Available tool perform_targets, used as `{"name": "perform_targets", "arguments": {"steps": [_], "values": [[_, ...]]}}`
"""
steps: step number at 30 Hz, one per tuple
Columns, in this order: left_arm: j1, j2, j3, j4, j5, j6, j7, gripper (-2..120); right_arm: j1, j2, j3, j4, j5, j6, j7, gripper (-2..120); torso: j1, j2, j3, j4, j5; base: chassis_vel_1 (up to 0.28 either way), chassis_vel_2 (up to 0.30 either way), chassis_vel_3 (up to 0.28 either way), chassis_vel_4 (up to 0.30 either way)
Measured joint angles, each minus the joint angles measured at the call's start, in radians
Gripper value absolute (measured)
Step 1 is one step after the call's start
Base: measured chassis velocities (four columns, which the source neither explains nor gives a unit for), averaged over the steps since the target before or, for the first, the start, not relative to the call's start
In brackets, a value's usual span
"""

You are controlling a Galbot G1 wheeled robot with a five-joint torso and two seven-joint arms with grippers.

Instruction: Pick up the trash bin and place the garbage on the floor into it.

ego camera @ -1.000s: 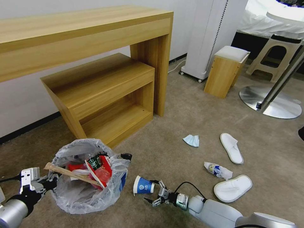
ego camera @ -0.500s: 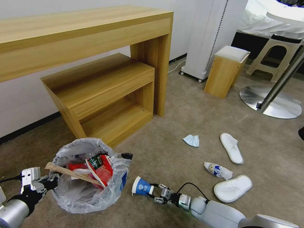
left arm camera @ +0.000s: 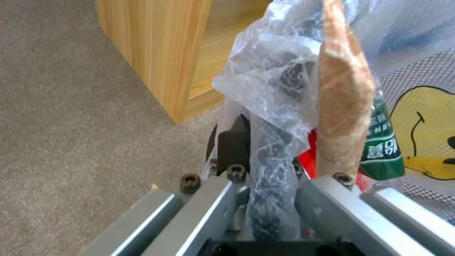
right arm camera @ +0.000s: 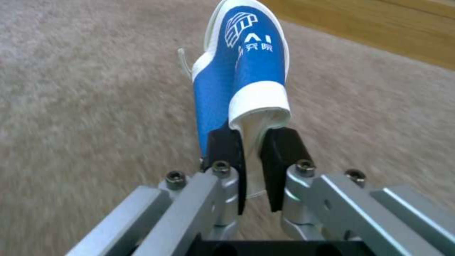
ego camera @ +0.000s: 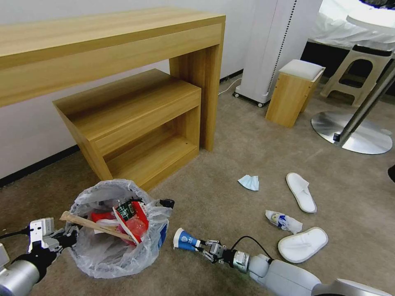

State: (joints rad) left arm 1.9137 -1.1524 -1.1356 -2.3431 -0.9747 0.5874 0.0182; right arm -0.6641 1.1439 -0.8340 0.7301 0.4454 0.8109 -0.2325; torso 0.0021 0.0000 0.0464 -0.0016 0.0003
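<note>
The trash bin (ego camera: 103, 255), white mesh under a crinkly clear bag, stands on the beige floor (ego camera: 230, 160) at the lower left, with red wrappers and a wooden stick (ego camera: 92, 225) inside. My left gripper (ego camera: 70, 237) is shut on its rim; the left wrist view shows bag and rim (left arm camera: 265, 117) pinched in that gripper (left arm camera: 268, 156). My right gripper (ego camera: 204, 248), low on the floor beside the bin, is shut on the base of the blue-white paper cup (ego camera: 185, 240). The right wrist view shows the cup (right arm camera: 246, 71) squeezed flat in the gripper (right arm camera: 251, 156). More garbage lies to the right: a light-blue mask (ego camera: 249, 182), a crumpled wrapper (ego camera: 283, 220) and two white slippers (ego camera: 301, 191) (ego camera: 302, 244).
A wooden desk (ego camera: 111, 45) with a low open shelf unit (ego camera: 135, 123) stands just behind the bin. Farther right are a white appliance on wheels (ego camera: 275, 45), a small wooden stool (ego camera: 293, 92), a plastic stool (ego camera: 357, 72) and a round metal stand base (ego camera: 352, 137).
My right gripper went from open behind the cup to shut on its base, and the cup shifted slightly. The bin and left gripper stayed in place.
</note>
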Motion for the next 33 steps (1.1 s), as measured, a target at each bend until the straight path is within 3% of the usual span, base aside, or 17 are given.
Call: {"name": "perform_targets", "arguments": {"steps": [21,33], "values": [[-0.02,0.011,0.08,0.029,0.049,0.004,0.0,0,-0.067,-0.213,0.14,0.207,0.01,0.0,0.013,3,0.0,0.0,0.0,-0.0001,0.0,0.0,0.0,0.0,0.0],[0.008,0.019,0.137,-0.001,0.082,0.024,-0.006,0,-0.19,-0.329,0.312,0.377,-0.029,0.0,0.029,3,0.0,0.0,0.0,-0.0002,-0.0002,0.0,0.0,0.0,0.0]]}}
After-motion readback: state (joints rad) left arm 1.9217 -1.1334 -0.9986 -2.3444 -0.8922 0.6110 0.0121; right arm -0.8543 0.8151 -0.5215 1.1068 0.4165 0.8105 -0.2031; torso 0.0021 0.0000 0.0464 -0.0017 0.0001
